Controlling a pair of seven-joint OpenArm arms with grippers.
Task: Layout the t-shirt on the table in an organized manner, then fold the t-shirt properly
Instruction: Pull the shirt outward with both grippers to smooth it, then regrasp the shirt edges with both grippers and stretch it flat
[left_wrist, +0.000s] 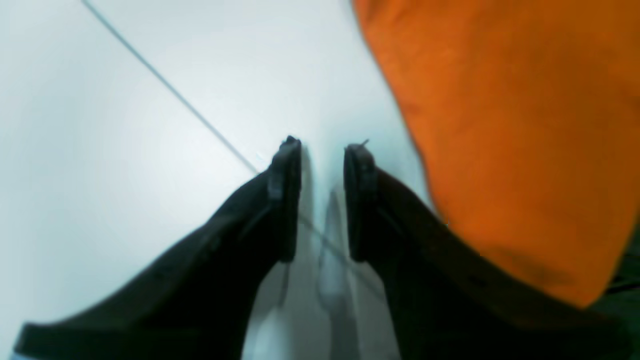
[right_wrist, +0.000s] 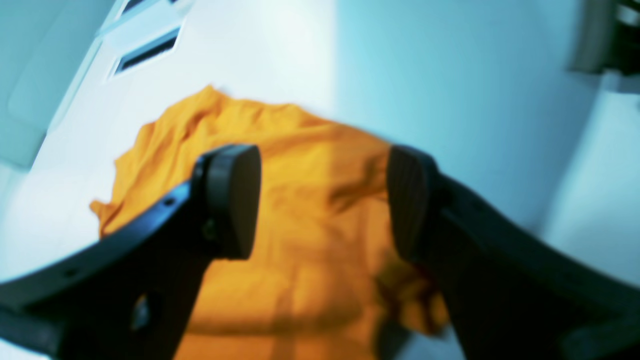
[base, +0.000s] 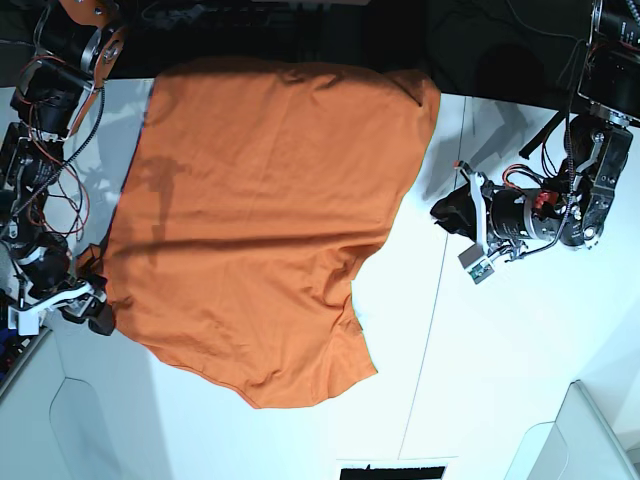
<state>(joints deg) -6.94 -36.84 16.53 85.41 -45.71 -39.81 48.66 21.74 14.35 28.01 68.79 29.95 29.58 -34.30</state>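
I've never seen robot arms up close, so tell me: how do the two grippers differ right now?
The right gripper has its jaws spread wide, with the t-shirt showing between them; the left gripper shows only a narrow gap, over bare table. The right gripper sits at the shirt's edge; the left gripper stands apart from the cloth. The right's pads look rounded, the left's slim. Both are black, and neither holds anything.

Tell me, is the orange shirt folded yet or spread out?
Spread out: the t-shirt lies open in one wrinkled layer across the table, unfolded.
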